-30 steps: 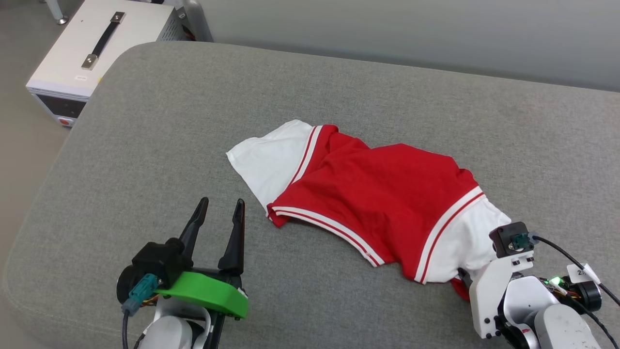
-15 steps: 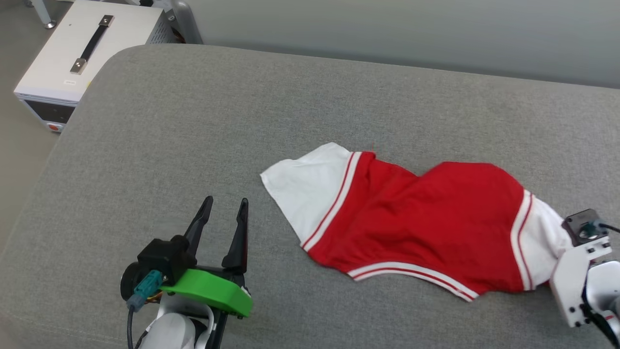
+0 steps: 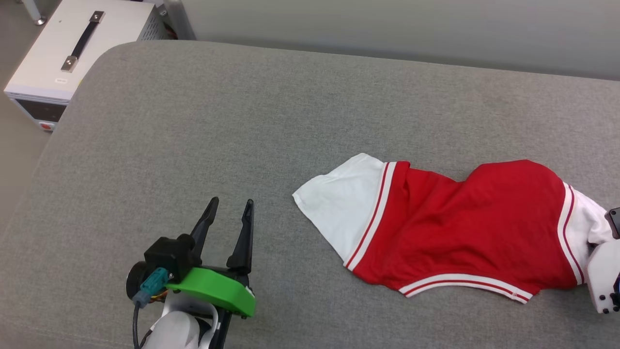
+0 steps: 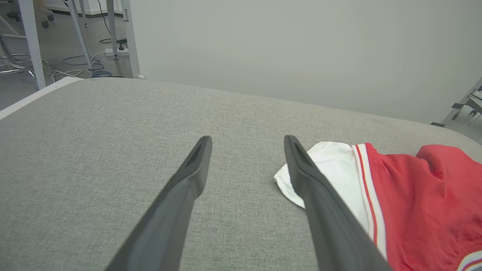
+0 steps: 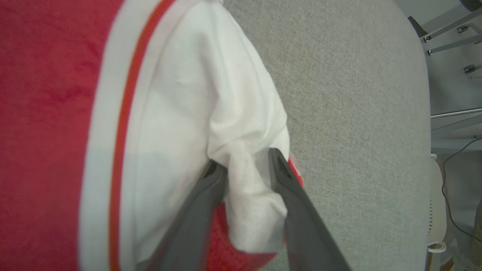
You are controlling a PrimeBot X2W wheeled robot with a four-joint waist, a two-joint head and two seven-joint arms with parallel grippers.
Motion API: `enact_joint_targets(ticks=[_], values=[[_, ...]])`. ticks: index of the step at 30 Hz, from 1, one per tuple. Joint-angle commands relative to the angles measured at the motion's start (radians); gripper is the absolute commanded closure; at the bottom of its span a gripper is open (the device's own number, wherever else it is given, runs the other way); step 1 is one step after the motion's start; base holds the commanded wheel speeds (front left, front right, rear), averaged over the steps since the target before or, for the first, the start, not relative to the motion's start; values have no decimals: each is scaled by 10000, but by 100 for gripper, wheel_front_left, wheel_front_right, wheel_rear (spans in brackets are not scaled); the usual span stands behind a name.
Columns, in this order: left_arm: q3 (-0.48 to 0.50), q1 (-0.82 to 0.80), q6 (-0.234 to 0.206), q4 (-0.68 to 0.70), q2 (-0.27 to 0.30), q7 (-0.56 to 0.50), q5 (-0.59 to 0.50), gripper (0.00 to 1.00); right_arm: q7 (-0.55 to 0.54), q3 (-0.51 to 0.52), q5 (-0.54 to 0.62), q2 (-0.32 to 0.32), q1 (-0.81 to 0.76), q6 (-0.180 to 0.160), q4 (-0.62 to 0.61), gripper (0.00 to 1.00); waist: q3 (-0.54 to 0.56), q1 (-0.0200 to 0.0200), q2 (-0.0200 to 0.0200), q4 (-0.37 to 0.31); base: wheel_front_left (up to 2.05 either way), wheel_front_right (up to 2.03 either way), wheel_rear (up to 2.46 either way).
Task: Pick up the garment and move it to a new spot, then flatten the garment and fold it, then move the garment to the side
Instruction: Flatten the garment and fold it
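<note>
Has dragged the garment (image 3: 465, 232) toward 3 o'clock across the grey cushion (image 3: 193, 121) since a second ago, further than the head camera's own swing explains, and has drawn it out longer and flatter on the way. Finds it now at 4 o'clock of the cushion's middle in the head view, lying crosswise: a white sleeve (image 3: 339, 213) at the 9 o'clock end, red body in the middle, red-and-white striped trim along the 6 o'clock edge, the other sleeve (image 5: 188, 94) at the 3 o'clock end, right at the picture's border. Meets the right gripper (image 5: 244, 160) at that far end: in the right wrist view, straddles a bunched fold of the white cloth with both dark fingers, set partly apart, cloth touching each; cannot tell whether pinching it or merely standing around it. Carries the left gripper (image 3: 231, 201) at 7 o'clock of the head view over bare cushion, fingers spread wide, pointing to 12 o'clock, nothing between them, apart from the nearer sleeve at its 3 o'clock. Shows a white box (image 3: 48, 63) with a black handle at 10 o'clock, past the cushion's rounded corner.
</note>
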State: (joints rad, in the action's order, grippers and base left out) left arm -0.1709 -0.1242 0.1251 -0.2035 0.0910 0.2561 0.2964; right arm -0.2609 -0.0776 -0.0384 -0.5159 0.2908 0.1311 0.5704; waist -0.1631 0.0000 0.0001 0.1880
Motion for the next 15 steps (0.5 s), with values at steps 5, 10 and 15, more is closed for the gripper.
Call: enact_joint_targets(ticks=[5,10,15], values=[[-24,-23,55,-126,71,57,51,0,1160,437,389,654,398,-4,394,0,400,0,-1,-462,0,0,0],[9,109,55,-135,90,57,69,0,2096,715,323,1050,463,-4,27,0,787,0,-1,-836,0,0,0],[58,332,55,-96,58,57,170,0,2921,1006,5,1657,68,-4,-1016,0,1131,0,-1,-1223,0,0,0]])
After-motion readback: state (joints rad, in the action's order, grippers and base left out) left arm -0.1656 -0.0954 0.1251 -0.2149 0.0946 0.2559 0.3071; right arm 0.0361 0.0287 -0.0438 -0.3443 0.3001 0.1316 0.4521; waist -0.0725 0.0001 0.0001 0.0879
